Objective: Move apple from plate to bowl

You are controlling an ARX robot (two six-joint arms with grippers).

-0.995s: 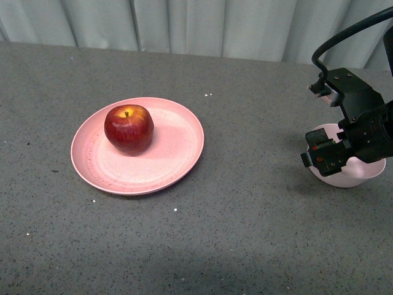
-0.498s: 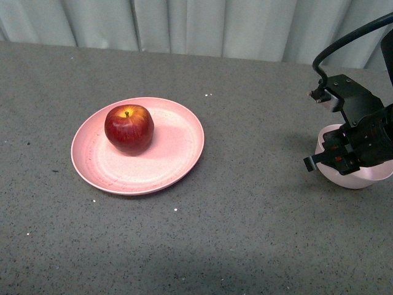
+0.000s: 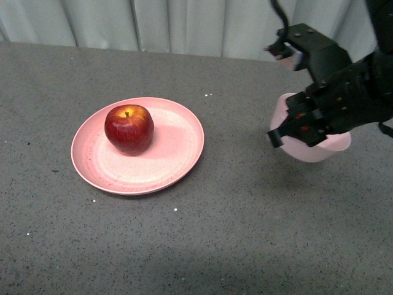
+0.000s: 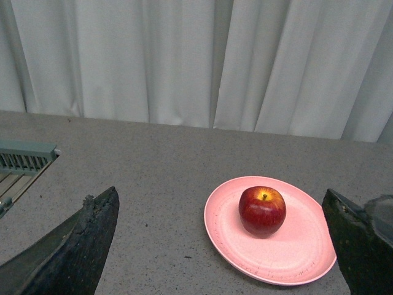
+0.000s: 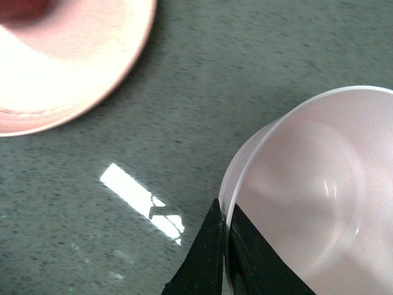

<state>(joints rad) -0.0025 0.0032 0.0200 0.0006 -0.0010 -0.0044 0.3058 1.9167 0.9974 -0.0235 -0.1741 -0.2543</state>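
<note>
One bowl (image 3: 314,149) in right hand (image 3: 284,130)

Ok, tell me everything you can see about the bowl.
The bowl is small, round and pale pink, with deep smooth sides, plastic-looking and empty. The right gripper pinches its rim, one finger inside, one outside. It appears tilted, right of the plate and apart from it; whether it touches the table is unclear.
</note>
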